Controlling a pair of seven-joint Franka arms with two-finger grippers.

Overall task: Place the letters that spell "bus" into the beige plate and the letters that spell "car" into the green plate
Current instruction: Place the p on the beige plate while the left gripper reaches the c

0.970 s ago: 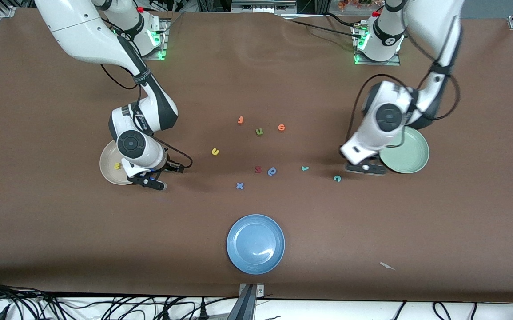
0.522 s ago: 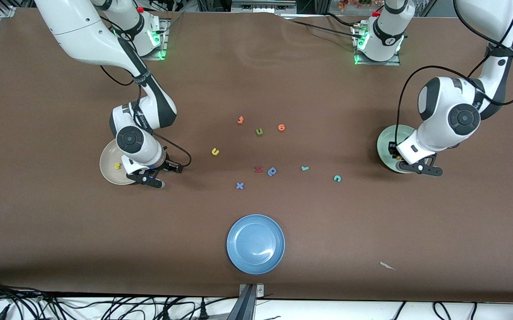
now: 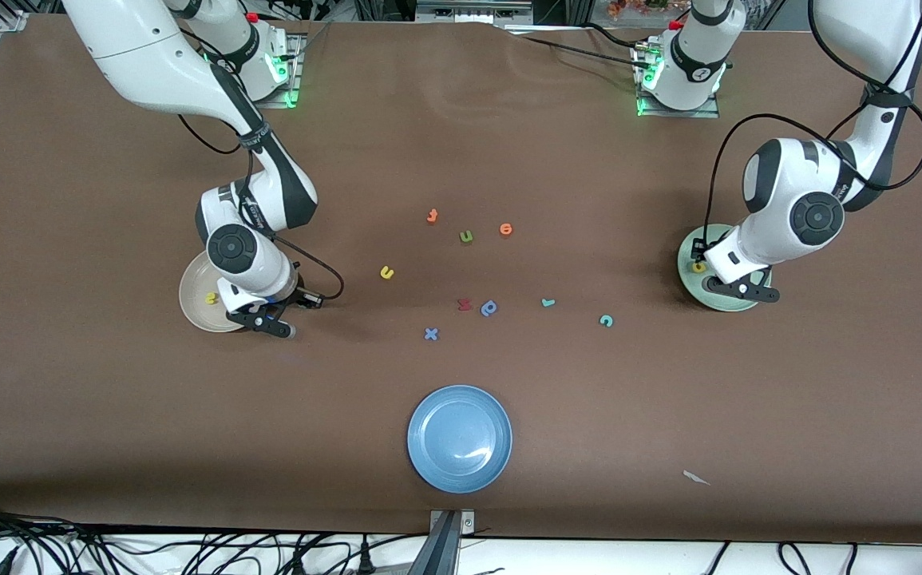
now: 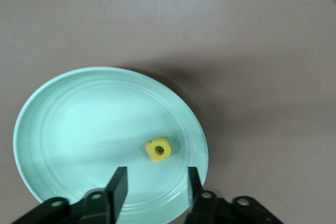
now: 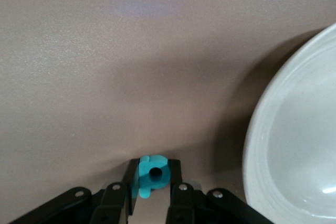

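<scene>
Beside beige plate (image 3: 193, 299) | right claw (image 5: 152, 184) pinching teal "b" (image 5: 151, 174)

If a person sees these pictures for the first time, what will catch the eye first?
Probably the two white arms, each at a plate. The right gripper is shut on a teal letter beside the beige plate. The left gripper, open, hangs over the green plate, where a yellow letter lies.

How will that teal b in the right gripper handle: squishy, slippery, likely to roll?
The teal b looks like thick matte foam, so probably light and slightly compressible. Pinched between the right gripper fingers beside the beige plate, it shows no slipping, so its grip seems fair. Its flat, blocky faces suggest it would land flat rather than roll.
</scene>
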